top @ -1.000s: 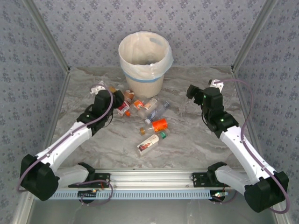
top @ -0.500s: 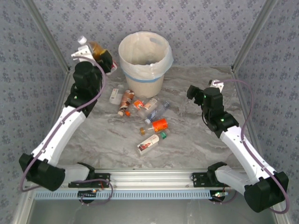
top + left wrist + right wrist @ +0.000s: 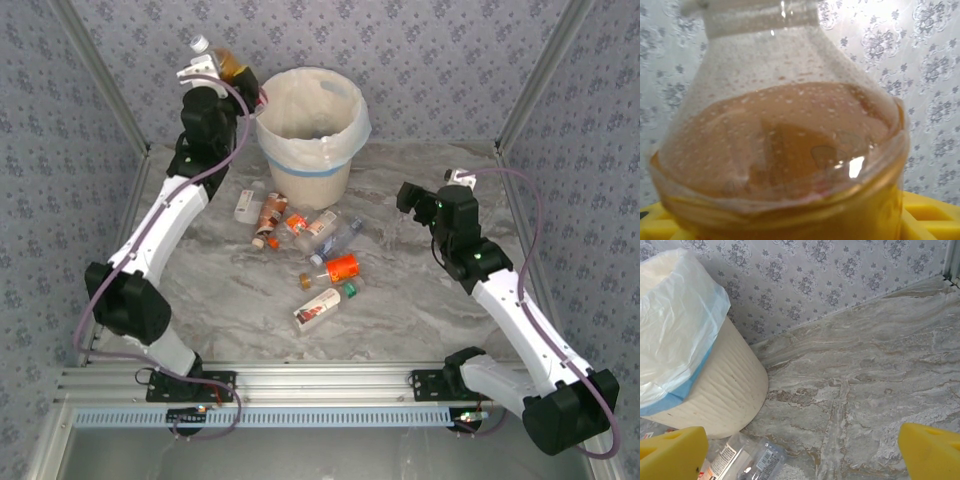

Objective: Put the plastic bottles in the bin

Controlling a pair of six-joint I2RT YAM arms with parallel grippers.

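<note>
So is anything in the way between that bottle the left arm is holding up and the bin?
Nothing visible. The left gripper holds the bottle up just left of the bin, near its rim, with only open air between them, and the bin's mouth is uncovered.

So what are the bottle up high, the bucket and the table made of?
The held bottle looks like clear shiny plastic: brownish liquid shows through. The bin seems matte cream plastic, faintly ridged, lined with a thin crinkly bag. The table looks like veined marble, maybe only printed.

Floral walls [image 3: 430, 60] enclose a marbled (grey-veined) tabletop [image 3: 400, 310].
</note>
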